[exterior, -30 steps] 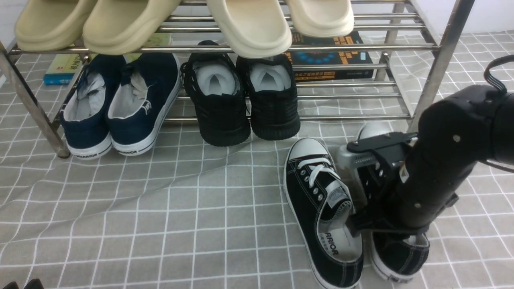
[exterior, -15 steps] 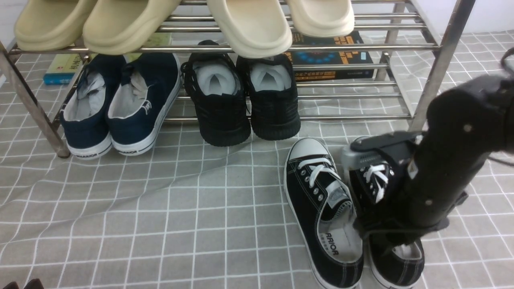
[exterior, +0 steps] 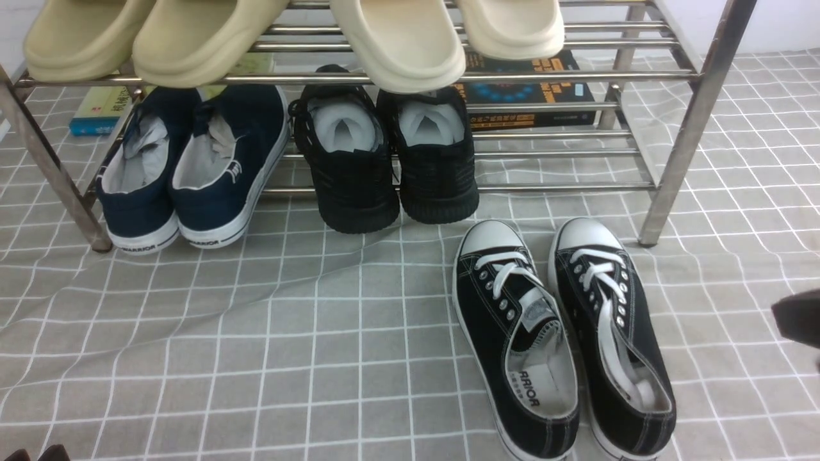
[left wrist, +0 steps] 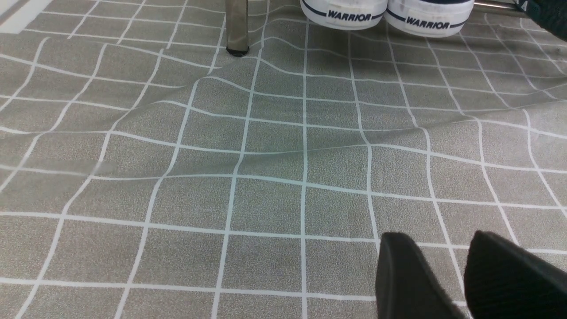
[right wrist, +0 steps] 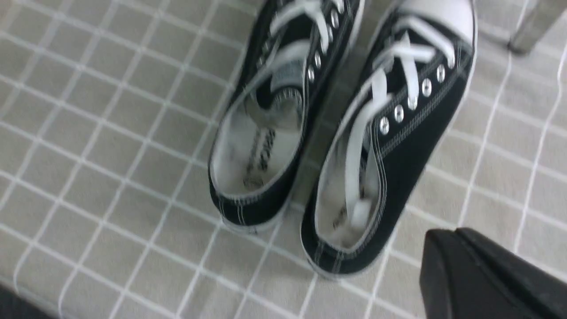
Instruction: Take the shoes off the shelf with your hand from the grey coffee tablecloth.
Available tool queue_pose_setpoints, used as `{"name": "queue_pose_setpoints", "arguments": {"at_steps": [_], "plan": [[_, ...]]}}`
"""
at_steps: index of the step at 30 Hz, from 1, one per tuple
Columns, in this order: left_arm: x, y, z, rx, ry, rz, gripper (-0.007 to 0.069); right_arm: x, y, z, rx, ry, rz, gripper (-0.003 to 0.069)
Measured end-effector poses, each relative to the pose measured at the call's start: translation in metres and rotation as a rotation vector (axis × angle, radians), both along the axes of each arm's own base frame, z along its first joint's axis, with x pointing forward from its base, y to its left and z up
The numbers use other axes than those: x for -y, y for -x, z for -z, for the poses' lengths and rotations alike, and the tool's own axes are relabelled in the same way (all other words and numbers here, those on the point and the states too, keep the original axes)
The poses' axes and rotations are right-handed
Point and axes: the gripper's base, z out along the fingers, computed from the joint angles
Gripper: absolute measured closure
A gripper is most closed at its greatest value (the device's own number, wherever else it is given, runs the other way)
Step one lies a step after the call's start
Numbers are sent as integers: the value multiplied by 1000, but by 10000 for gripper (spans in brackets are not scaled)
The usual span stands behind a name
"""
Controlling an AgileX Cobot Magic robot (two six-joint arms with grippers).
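Observation:
Both black canvas shoes stand side by side on the grey coffee tablecloth (exterior: pixel 288 333), in front of the shelf's (exterior: pixel 679 141) right end, toes toward it. The left shoe (exterior: pixel 516 339) and the right shoe (exterior: pixel 612 333) touch nothing but the cloth. My right gripper (right wrist: pixel 443 239) is shut and empty, off to the right of the pair (right wrist: pixel 398 146); only a dark tip of it (exterior: pixel 797 317) shows at the front view's right edge. My left gripper (left wrist: pixel 438 239) hovers low over bare cloth, open, with nothing between its fingers.
Navy white-soled sneakers (exterior: pixel 192 166) and all-black mesh sneakers (exterior: pixel 391 160) fill the shelf's lower tier, heels outward. Beige slippers (exterior: pixel 397 38) sit on the upper tier. Books (exterior: pixel 532 89) lie behind the shelf. A steel shelf leg (left wrist: pixel 237 26) stands ahead of the left gripper.
My right arm has let go of the right shoe and drawn back to the right edge of the front view, and its jaws have shut. The right shoe now lies uncovered beside the left one.

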Motion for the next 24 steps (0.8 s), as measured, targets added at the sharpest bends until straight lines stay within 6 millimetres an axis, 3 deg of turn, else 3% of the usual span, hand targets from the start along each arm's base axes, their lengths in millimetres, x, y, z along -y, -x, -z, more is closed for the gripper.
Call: {"name": "queue_pose_setpoints", "arguments": {"at_steps": [2, 3, 4, 6, 24], "plan": [[0, 0, 0, 0, 0, 0, 384, 6, 10, 23, 80, -52, -2, 673], [0, 0, 0, 0, 0, 0, 384, 6, 10, 22, 91, -60, -2, 673], [0, 0, 0, 0, 0, 0, 384, 7, 12, 39, 119, -87, -2, 673], [0, 0, 0, 0, 0, 0, 384, 6, 12, 49, 148, -109, -4, 673], [0, 0, 0, 0, 0, 0, 384, 5, 9, 48, 216, -152, -3, 665]]}}
